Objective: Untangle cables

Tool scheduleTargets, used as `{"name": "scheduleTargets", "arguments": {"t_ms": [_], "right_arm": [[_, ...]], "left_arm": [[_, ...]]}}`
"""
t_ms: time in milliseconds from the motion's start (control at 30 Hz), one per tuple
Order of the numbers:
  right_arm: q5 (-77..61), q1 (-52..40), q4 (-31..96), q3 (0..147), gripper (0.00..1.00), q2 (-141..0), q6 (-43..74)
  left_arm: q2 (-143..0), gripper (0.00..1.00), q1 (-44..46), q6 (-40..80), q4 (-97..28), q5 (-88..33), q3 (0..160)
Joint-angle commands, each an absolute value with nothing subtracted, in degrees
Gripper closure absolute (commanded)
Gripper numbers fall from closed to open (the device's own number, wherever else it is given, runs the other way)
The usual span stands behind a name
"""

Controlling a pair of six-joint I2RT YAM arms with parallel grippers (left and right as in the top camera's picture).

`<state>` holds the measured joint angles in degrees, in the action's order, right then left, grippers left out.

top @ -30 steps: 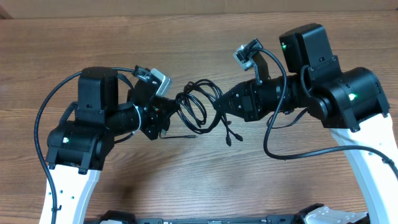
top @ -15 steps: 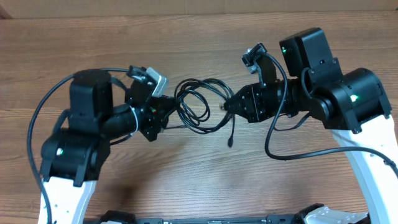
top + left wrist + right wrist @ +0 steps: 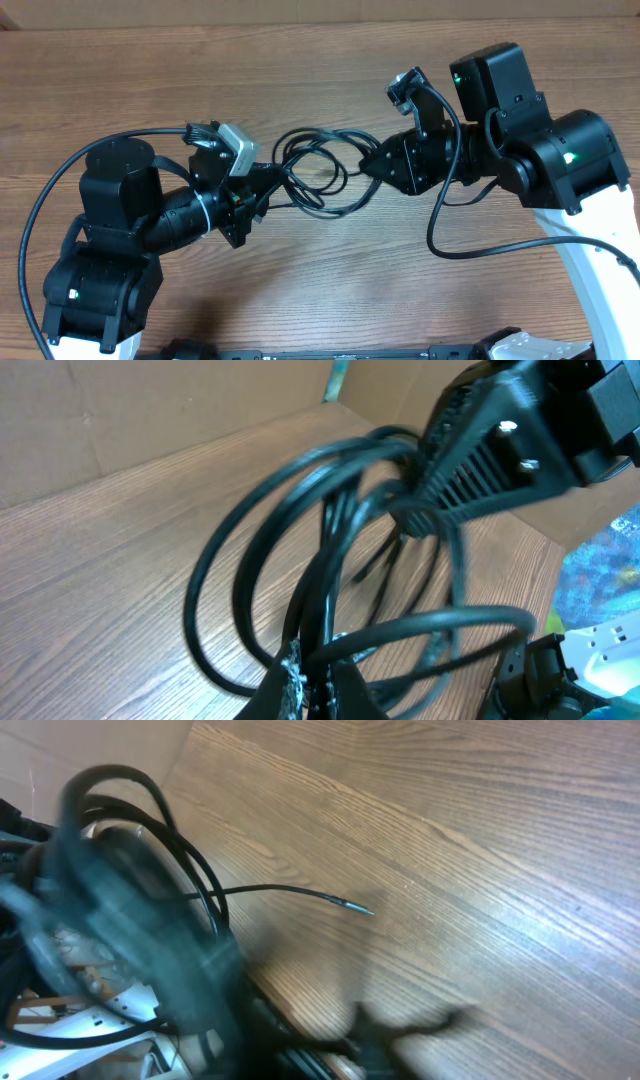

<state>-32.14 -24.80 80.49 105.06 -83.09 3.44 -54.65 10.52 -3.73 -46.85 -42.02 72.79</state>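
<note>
The cables [image 3: 318,172] are thin black cords in loose loops, hanging above the wooden table between my two grippers. My left gripper [image 3: 268,186] is shut on a strand at the loops' left side; in the left wrist view its fingers [image 3: 322,685] pinch the cords, with the loops [image 3: 330,550] rising in front. My right gripper [image 3: 368,166] is at the loops' right end and is closing on the cables. The right wrist view is blurred: dark loops [image 3: 150,920] fill its left side, and one thin cable end [image 3: 340,903] pokes out over the table.
The wooden table [image 3: 320,280] lies under both arms. A thick black robot wire [image 3: 470,240] loops off the right arm, another [image 3: 60,180] off the left arm. Cardboard walls [image 3: 150,410] stand at the table's far edge.
The left arm has swung back and left, lifting its strand. The loops have stretched flatter and wider between the grippers. The cable end that dangled below the right gripper no longer hangs there.
</note>
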Motion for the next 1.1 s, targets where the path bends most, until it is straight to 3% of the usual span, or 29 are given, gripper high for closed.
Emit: {"name": "scheduleTargets", "arguments": {"t_ms": [0,267,333,367,500,1067], "right_arm": [[-31.6,-24.8,79.2,106.9,0.96,-81.8,2.5],[-31.6,-24.8,78.0,106.9,0.96,-81.8,2.5],[-31.6,-24.8,77.8,106.9,0.96,-81.8,2.5],[-31.6,-24.8,77.7,106.9,0.96,-81.8,2.5],[-31.5,-24.8,77.6,106.9,0.96,-81.8,2.5],[-35.3,-24.8,78.8,106.9,0.96,-81.8,2.4]], "left_arm": [[-54.1,0.96,10.7,-2.2,-46.2,-44.1,73.7],[-54.1,0.91,10.7,-2.1,-46.2,-45.1,73.7],[-54.1,0.74,10.7,-2.1,-46.2,-45.1,73.7],[-54.1,0.59,10.7,-2.1,-46.2,-45.1,73.7],[-54.1,0.37,10.7,-2.1,-46.2,-46.9,73.7],[-54.1,0.31,10.7,-2.4,-46.0,-47.0,73.7]]}}
